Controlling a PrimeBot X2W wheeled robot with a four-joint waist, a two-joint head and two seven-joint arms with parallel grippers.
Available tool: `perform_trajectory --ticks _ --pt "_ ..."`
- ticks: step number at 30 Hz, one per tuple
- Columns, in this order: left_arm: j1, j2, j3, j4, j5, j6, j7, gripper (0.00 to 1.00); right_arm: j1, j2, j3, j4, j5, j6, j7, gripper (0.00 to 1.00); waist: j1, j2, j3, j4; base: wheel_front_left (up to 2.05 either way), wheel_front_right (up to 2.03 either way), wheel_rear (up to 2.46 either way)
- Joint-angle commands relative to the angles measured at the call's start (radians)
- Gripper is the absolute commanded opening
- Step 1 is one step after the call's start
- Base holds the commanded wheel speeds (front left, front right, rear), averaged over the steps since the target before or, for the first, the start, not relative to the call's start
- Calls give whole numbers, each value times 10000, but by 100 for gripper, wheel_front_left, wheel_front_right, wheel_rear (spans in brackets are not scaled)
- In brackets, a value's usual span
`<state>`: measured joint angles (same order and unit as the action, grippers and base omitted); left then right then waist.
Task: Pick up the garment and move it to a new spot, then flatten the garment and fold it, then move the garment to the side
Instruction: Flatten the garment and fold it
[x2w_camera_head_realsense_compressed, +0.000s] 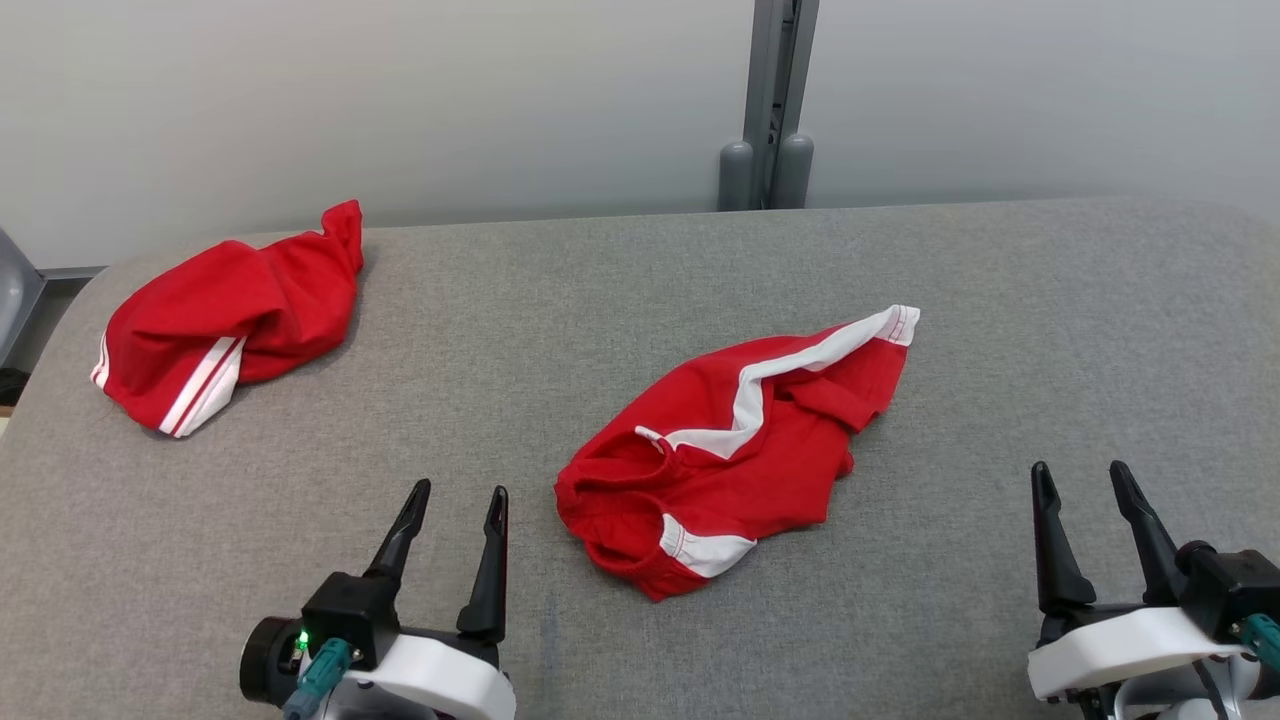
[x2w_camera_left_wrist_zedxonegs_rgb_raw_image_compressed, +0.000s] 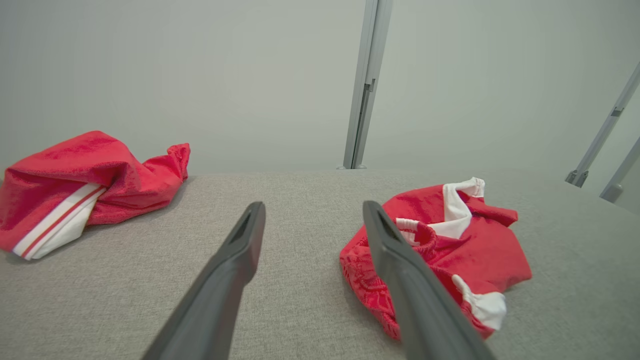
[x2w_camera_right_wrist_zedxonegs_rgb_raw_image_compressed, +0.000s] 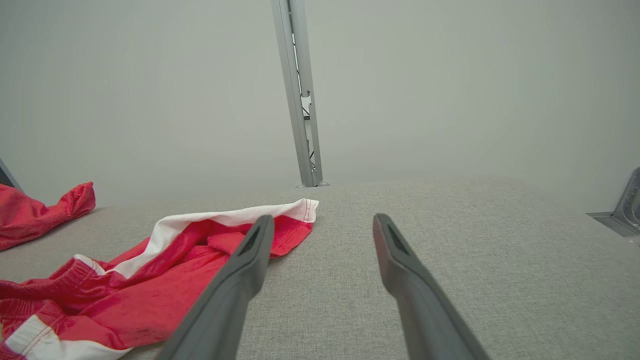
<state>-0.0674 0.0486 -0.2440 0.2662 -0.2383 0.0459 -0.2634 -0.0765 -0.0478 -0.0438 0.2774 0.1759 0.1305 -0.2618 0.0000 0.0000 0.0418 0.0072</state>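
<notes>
A crumpled red garment (x2w_camera_head_realsense_compressed: 740, 455) with white side stripes lies in the middle of the grey table (x2w_camera_head_realsense_compressed: 560, 300), its elastic waistband toward me. It appears in the left wrist view (x2w_camera_left_wrist_zedxonegs_rgb_raw_image_compressed: 450, 250) and the right wrist view (x2w_camera_right_wrist_zedxonegs_rgb_raw_image_compressed: 165, 280) too. My left gripper (x2w_camera_head_realsense_compressed: 460, 495) stands open near the front edge, to the garment's left and clear of it. Over at the front right, my right gripper (x2w_camera_head_realsense_compressed: 1082, 472) is open as well, apart from the cloth. Nothing sits between either pair of fingers.
A second red garment (x2w_camera_head_realsense_compressed: 230, 315) with white stripes lies bunched at the table's far left corner, seen in the left wrist view (x2w_camera_left_wrist_zedxonegs_rgb_raw_image_compressed: 85, 190) also. A grey metal post (x2w_camera_head_realsense_compressed: 770, 110) rises behind the table against a pale wall.
</notes>
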Motion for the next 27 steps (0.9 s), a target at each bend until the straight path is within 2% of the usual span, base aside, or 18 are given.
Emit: perform_trajectory --ticks 1,9,16,18,23,27 --pt "-32 35 -47 -12 -22 -17 -19 100 35 -51 -10 -34 26 5 -48 100 0 0 6 -7 0 0 0" --pt "-1092 36 -1178 1010 245 -587 8 100 -128 -51 106 13 70 5 -48 100 0 0 97 -173 0 0 0" --pt "-2713 38 -2688 2488 -173 -944 1266 100 -288 -52 219 138 103 3 -49 100 0 0 225 -609 0 0 0" --pt "-3263 38 -3060 3002 -448 -802 1905 100 -306 -51 229 148 71 5 -49 100 0 0 310 -793 0 0 0" --pt "-3966 39 -3421 3843 -897 -419 2605 100 -386 -52 316 184 71 5 -49 100 0 0 418 -1109 0 0 0" --pt "-4264 36 -3669 4315 -1135 -362 3002 100 -399 -49 342 201 68 5 -49 100 0 0 454 -1244 0 0 0"
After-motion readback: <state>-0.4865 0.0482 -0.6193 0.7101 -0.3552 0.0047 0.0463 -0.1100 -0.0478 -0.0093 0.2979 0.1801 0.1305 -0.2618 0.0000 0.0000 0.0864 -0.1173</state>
